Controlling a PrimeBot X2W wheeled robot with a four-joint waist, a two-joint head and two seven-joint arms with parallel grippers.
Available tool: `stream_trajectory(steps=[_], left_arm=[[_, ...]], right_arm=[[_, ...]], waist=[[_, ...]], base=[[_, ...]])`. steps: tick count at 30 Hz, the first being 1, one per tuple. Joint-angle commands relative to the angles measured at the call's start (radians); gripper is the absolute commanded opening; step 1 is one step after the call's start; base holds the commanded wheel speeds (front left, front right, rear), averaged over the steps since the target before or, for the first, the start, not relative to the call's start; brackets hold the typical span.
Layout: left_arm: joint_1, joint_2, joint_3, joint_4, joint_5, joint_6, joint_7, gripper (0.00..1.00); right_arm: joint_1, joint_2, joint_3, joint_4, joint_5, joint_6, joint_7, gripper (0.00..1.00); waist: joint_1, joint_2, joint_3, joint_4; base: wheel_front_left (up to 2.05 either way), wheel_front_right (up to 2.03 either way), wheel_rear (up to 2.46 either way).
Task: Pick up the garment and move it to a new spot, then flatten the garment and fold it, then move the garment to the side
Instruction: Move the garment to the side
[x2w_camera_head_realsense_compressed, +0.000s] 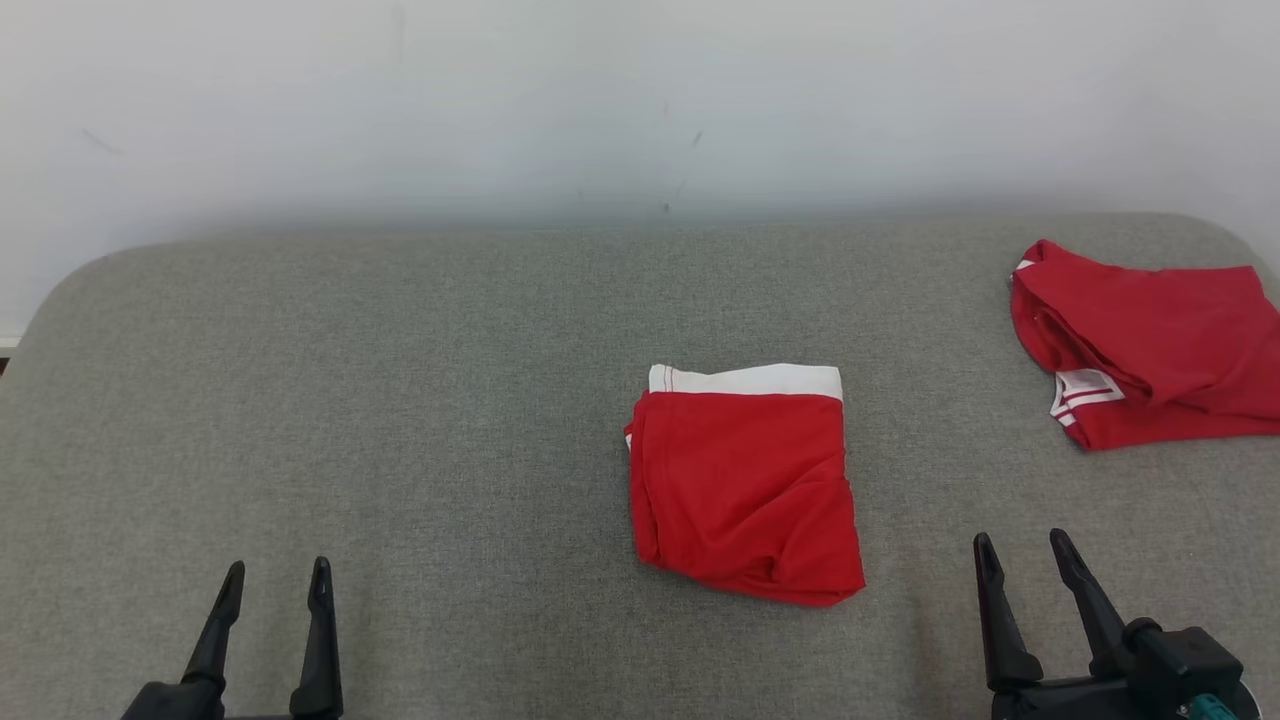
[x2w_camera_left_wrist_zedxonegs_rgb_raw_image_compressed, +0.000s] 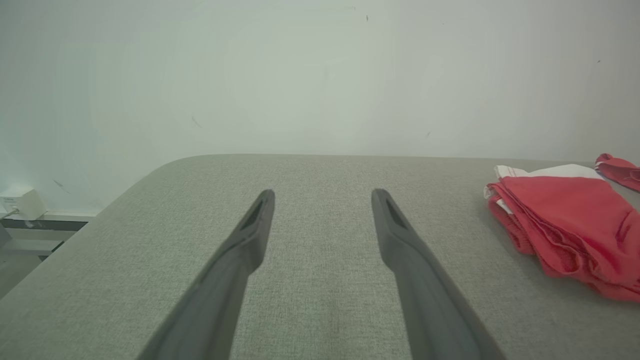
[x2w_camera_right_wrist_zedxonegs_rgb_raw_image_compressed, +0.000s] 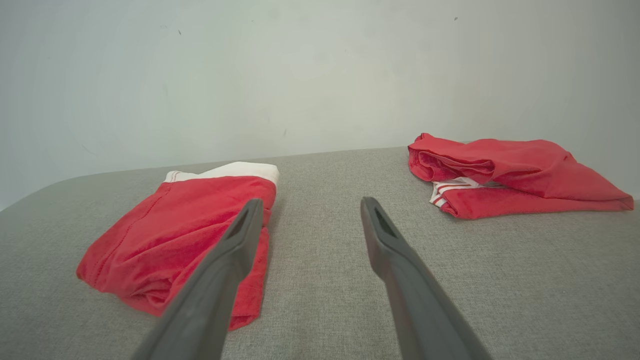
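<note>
Left tool (x2w_camera_head_realsense_compressed: 278, 566) and right tool (x2w_camera_head_realsense_compressed: 1020, 538) point forward, jaws apart and empty, either side of the folded red garment (x2w_camera_head_realsense_compressed: 745, 490).

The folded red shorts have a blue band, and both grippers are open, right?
No, the band on the folded red shorts is white, not blue; the head view shows it. The left gripper and right gripper are indeed open.

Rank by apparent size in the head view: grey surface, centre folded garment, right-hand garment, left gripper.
1. Grey surface, by far.
2. Centre folded garment and right-hand garment: alike; the latter is cut by the frame edge, so unranked.
3. Left gripper, smallest.
</note>
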Motion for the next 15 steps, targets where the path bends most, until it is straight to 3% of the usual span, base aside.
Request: stream_trajectory(steps=[1, 15], left_arm=[[0.007, -0.001, 0.002, 0.002, 0.005, -0.003, -0.003, 1.0], [0.005, -0.01, 0.003, 0.01, 0.006, -0.004, -0.003, 1.0]], right_arm=[[0.002, -0.001, 0.001, -0.004, -0.012, -0.003, 0.002, 1.0], [-0.04, 0.018, 0.02, 0.03, -0.004, -0.003, 0.006, 1.0]], waist=[[0.0, 0.0, 0.0, -0.001], [0.0, 0.0, -0.005, 0.007]], base=[[0.0, 0.0, 0.0], [0.0, 0.0, 0.0]])
